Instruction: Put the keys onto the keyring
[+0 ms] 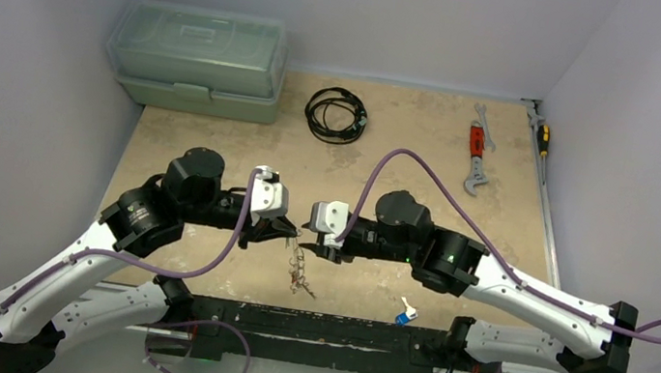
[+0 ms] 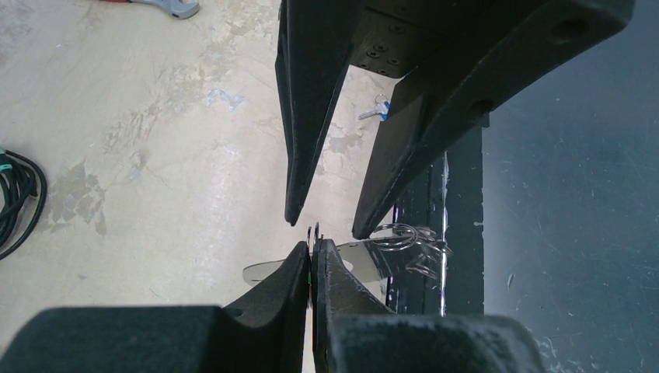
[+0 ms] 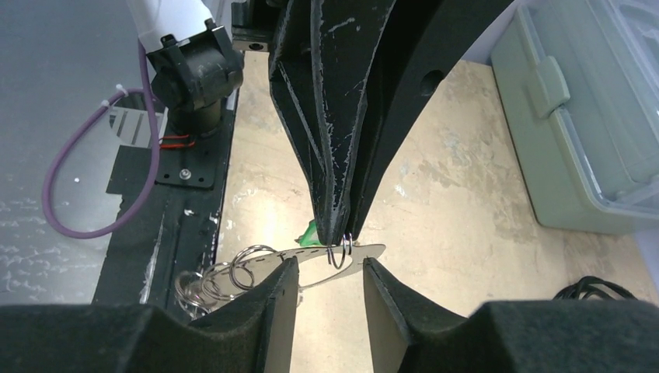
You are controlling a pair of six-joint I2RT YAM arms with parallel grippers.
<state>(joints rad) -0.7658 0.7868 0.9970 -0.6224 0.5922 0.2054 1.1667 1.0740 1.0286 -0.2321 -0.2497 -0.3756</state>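
The keyring [image 3: 371, 251], a silvery oval loop, hangs in the air between the two arms above the table's front edge. My left gripper [image 2: 313, 245] is shut on a green-headed key [image 3: 309, 231] and its small split ring [image 3: 339, 254], which sits at the loop. My right gripper [image 3: 330, 264] is open, its fingers [image 3: 284, 291] either side of the loop's end. Several small rings [image 3: 210, 280] hang from the loop's other end, seen as a dangling bunch [image 1: 298, 275] from above. A blue-headed key [image 1: 404, 312] lies on the table near the right arm's base.
A pale green toolbox [image 1: 196, 60] stands at the back left. A black cable coil [image 1: 337, 114] lies at the back middle, and a red-handled wrench [image 1: 478, 154] and a screwdriver [image 1: 541, 138] at the back right. The black base rail [image 1: 317, 326] runs along the near edge.
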